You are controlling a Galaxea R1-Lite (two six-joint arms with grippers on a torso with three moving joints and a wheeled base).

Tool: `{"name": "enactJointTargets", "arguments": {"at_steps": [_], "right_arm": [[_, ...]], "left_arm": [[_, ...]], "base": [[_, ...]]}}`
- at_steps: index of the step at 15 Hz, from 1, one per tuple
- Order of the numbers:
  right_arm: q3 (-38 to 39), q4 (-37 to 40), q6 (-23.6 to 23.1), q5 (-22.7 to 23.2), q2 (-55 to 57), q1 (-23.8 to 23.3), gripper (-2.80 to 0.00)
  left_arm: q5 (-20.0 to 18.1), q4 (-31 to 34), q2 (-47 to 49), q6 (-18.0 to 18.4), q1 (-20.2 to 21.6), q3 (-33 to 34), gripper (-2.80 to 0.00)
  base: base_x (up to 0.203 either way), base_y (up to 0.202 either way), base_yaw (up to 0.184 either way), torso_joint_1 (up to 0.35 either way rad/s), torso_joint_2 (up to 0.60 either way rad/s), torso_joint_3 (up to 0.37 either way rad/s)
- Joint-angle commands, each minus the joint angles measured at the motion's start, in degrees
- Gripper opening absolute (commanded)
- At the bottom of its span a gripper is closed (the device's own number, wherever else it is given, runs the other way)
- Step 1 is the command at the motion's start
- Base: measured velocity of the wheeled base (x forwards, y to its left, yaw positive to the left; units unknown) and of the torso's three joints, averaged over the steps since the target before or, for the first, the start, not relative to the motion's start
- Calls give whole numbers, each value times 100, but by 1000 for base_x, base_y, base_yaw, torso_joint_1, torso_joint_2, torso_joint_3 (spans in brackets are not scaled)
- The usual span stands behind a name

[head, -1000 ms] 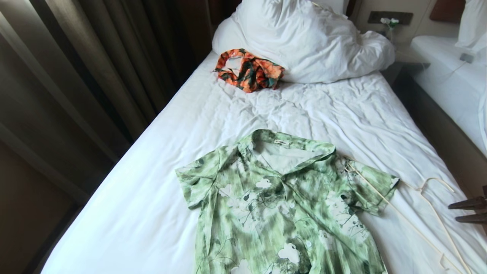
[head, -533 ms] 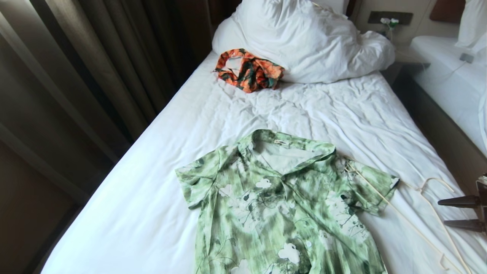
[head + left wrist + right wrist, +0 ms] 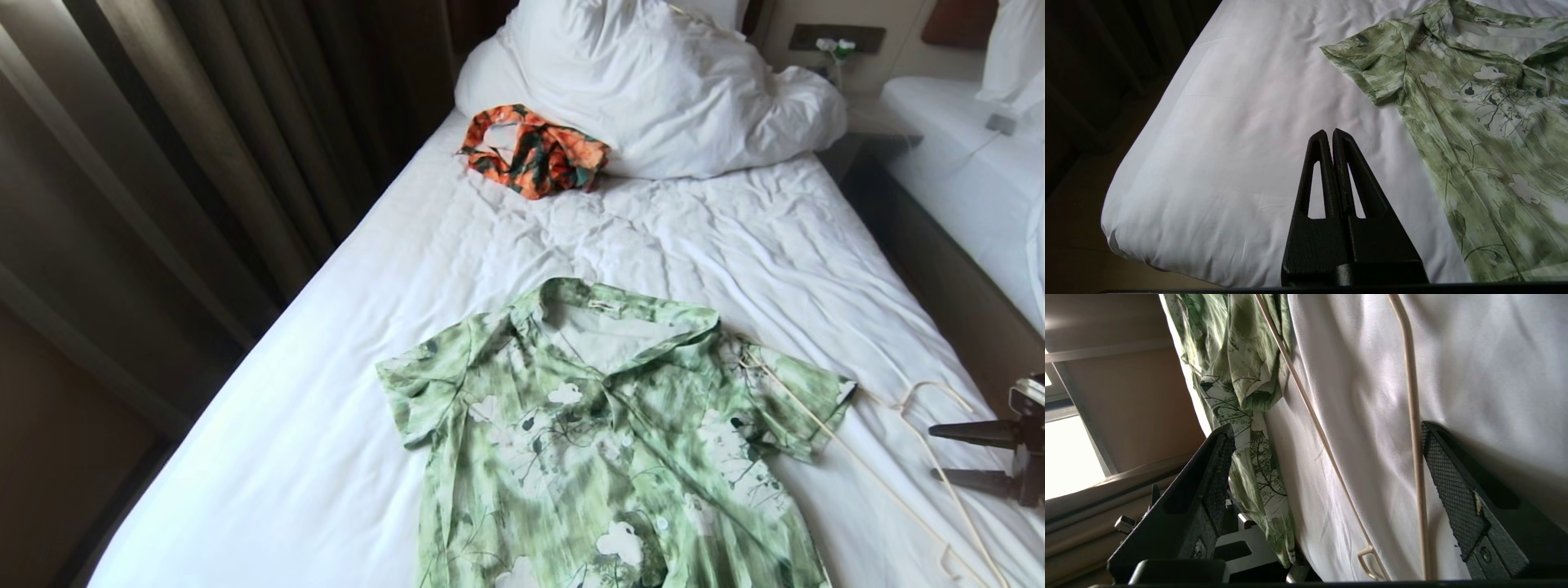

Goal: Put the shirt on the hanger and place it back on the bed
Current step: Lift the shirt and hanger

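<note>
The shirt [image 3: 604,441] lies flat, collar open, on the bed [image 3: 392,269]; the hanger [image 3: 914,465] rests partly on its right sleeve, hook out on the sheet. You are at the reach-for-hanger step. The right gripper [image 3: 951,454], fingers spread wide and empty, hovers beside the hook. Next you must bracket one wire and close. The left gripper [image 3: 1332,134] is parked, pressed together.

No legible text anywhere; neck label of the shirt [image 3: 606,305] too small to read.
</note>
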Motion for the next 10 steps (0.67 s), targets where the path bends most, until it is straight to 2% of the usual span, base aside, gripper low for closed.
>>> {"name": "enactJointTargets", "arguments": {"at_steps": [1, 4, 7, 10], "right_arm": [[-1, 11, -88, 88, -19, 114, 0], [14, -187, -30, 151, -130, 421, 0], [171, -597, 41, 129, -72, 537, 0], [722, -1858, 352, 127, -106, 596, 0]], "left_arm": [[2, -2, -2, -5, 0, -1, -280], [2, -2, -2, -5, 0, -1, -280], [2, -2, -2, -5, 0, -1, -280], [2, -2, -2, -5, 0, -1, -280]], "base": [[0, 0, 0, 0, 0, 0], [0, 0, 0, 0, 0, 0], [0, 0, 0, 0, 0, 0], [0, 0, 0, 0, 0, 0]]}}
